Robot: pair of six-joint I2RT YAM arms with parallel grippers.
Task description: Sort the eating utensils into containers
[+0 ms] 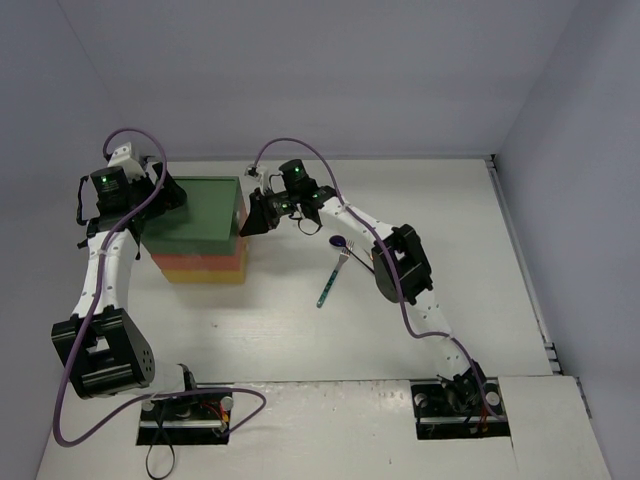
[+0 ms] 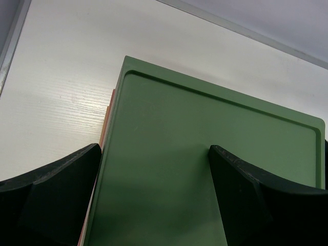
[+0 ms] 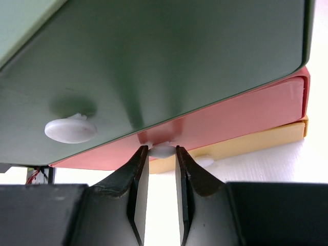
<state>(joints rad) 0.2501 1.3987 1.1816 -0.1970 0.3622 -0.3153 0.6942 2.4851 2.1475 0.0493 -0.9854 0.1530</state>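
Top external: mounted high behind the arm bases, faced down over the whole table (image 1: 300, 340). Left wrist: held close above the drawer unit (image 2: 205, 154), faced down onto its green top. Right wrist: set low, very near the drawer fronts, tilted somewhat down at a white knob (image 3: 163, 149). The unit is shared by all three views.

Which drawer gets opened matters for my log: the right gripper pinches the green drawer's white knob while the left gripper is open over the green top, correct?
No: the right wrist view shows the right gripper pinching the white knob of the orange-red drawer, not the green one. The left gripper is indeed open over the green top.
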